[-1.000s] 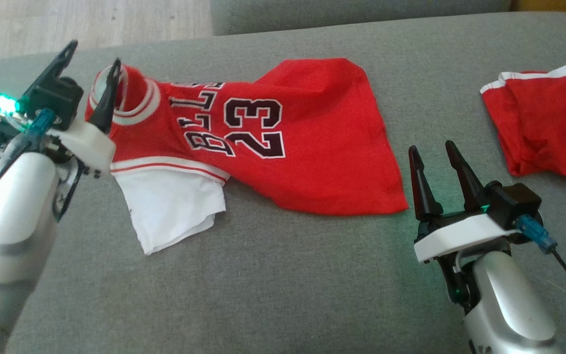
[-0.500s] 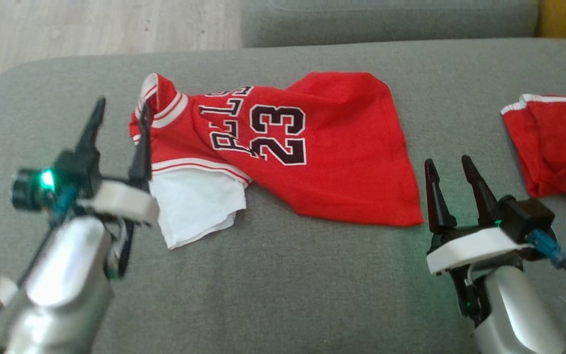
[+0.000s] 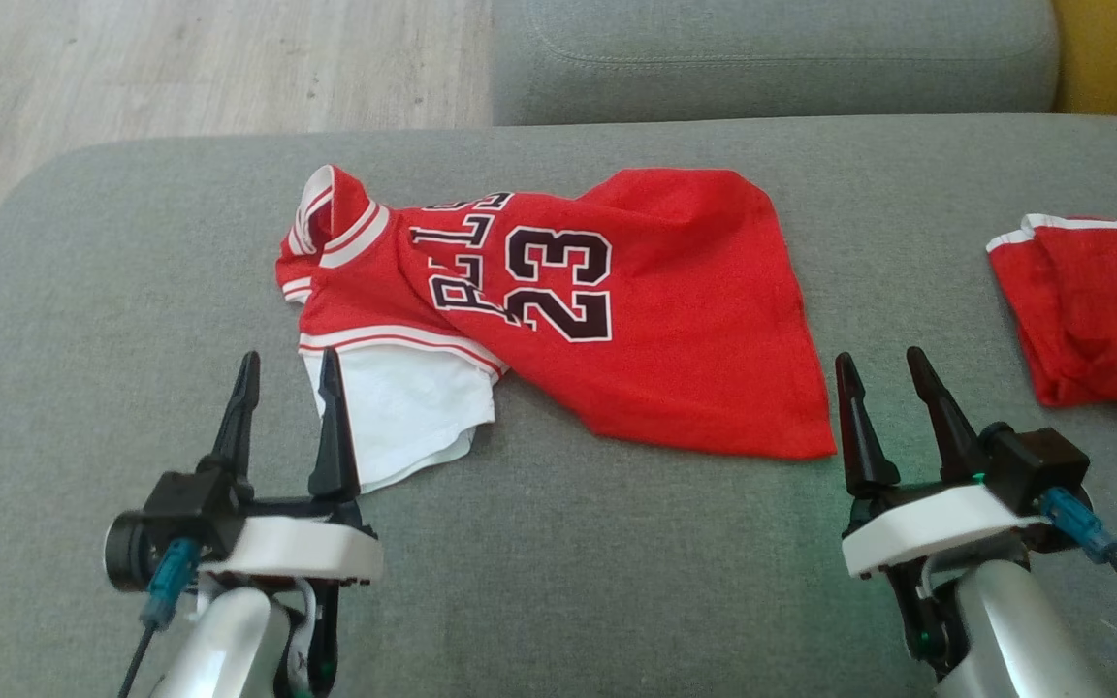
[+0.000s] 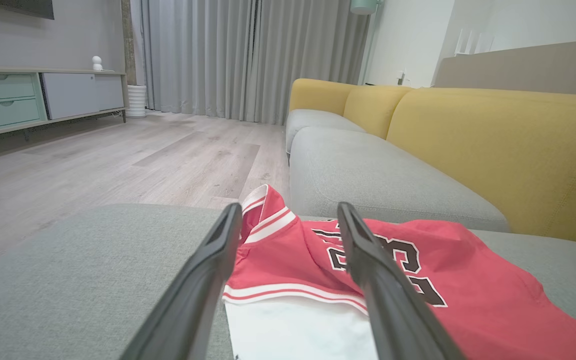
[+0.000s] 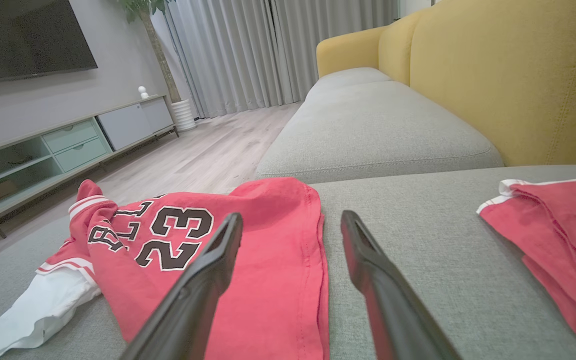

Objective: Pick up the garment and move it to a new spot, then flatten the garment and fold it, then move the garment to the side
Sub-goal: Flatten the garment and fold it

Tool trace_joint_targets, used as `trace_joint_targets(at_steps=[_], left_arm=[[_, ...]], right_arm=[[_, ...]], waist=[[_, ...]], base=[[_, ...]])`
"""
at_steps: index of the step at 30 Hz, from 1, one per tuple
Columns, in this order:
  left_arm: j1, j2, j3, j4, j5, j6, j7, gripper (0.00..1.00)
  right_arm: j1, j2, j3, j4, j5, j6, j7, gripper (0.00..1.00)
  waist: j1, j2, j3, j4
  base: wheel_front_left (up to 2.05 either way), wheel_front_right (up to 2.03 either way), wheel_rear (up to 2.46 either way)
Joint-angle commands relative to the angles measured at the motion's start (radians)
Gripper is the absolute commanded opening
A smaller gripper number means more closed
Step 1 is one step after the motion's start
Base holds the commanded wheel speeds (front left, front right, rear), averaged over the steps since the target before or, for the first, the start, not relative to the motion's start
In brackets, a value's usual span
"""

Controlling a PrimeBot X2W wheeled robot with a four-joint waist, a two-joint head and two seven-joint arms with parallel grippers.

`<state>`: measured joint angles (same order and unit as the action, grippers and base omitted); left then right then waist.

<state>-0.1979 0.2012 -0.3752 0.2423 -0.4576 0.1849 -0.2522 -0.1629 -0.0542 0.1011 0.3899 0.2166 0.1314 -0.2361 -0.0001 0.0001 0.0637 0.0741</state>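
The garment (image 3: 655, 320) is a red jersey with a black "23", white-striped trim and a white sleeve (image 3: 403, 417); it lies crumpled on the grey sofa seat (image 3: 558, 582). It also appears in the left wrist view (image 4: 468, 285) and the right wrist view (image 5: 248, 260). My left gripper (image 3: 287, 388) is open near the white sleeve's left edge, holding nothing. Just off the jersey's lower right corner, my right gripper (image 3: 878, 388) is open and empty too.
A second red garment with white trim (image 3: 1092, 310) lies at the seat's right edge. A grey cushion (image 3: 772, 58) sits behind, with the yellow sofa back (image 4: 498, 145) beyond it. Wood floor (image 3: 180, 68) lies to the far left.
My left gripper has drawn back from the jersey's collar toward me, now near the white sleeve. The head camera has shifted too. The right gripper has hardly moved.
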Motion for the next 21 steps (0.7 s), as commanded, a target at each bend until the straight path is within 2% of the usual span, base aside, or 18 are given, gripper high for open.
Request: trace_joint_targets(at_steps=[1,12,17,21], left_arm=[[-0.038,0.01,0.049,-0.036,0.011,0.002,-0.009,1.0],[-0.028,-0.032,0.087,0.006,0.062,-0.044,-0.009,1.0],[-0.046,-0.044,0.069,0.109,0.059,-0.043,0.026,1.0],[-0.065,-0.054,0.068,0.194,0.047,-0.021,0.089,1.0]], right_arm=[[-0.02,0.004,0.026,-0.034,0.004,-0.001,-0.002,1.0],[-0.027,0.004,0.023,-0.041,0.0,-0.001,0.004,1.0],[-0.03,0.004,0.025,-0.043,-0.001,-0.001,0.003,1.0],[-0.039,0.004,0.027,-0.045,-0.002,-0.001,0.003,1.0]], waist=[[0.0001,-0.0001,0.0,-0.003],[0.0001,-0.0001,0.011,-0.035],[0.0001,-0.0001,0.022,-0.043],[0.0001,-0.0001,0.035,-0.051]], base=[[0.0,0.0,0.0],[0.0,0.0,0.0],[0.0,0.0,0.0],[0.0,0.0,0.0]])
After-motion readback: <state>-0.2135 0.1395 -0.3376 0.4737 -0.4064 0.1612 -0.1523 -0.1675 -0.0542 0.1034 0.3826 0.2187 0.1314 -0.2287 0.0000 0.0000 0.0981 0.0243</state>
